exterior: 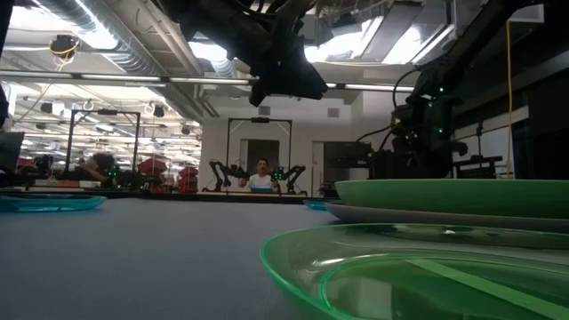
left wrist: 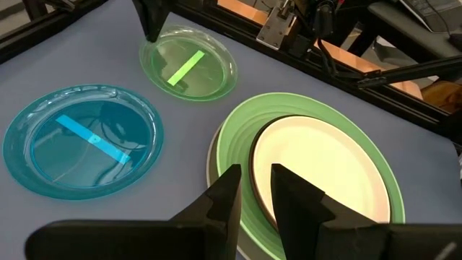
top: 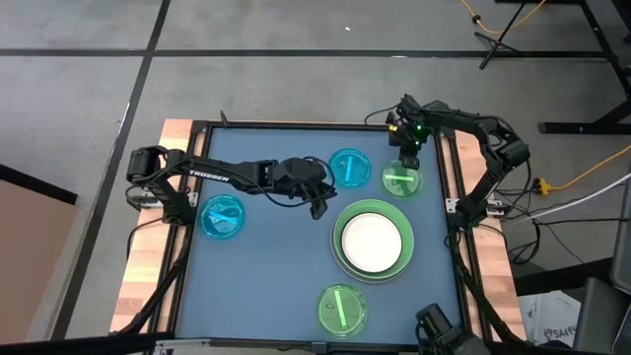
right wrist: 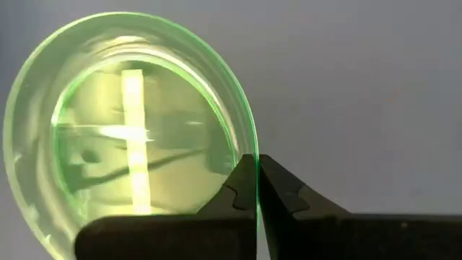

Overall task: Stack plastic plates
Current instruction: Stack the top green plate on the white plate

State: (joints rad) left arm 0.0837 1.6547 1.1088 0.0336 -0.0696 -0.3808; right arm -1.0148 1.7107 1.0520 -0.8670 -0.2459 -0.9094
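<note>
High view: the right arm reaches in from the table's right edge, elbow bent outward, its right gripper (top: 405, 158) pointing down, clenched on the rim of a small green plate (top: 401, 178) at the far right. The left arm stretches across the middle, its left gripper (top: 320, 207) hanging partly open and empty beside the stack (top: 372, 243) of larger plates topped by a white plate (left wrist: 317, 170). A blue plate (top: 348, 168) sits just beside the gripped one.

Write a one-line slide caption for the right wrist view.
Right pincer shut on the rim of a small translucent green plate lying on the blue-grey table.
</note>
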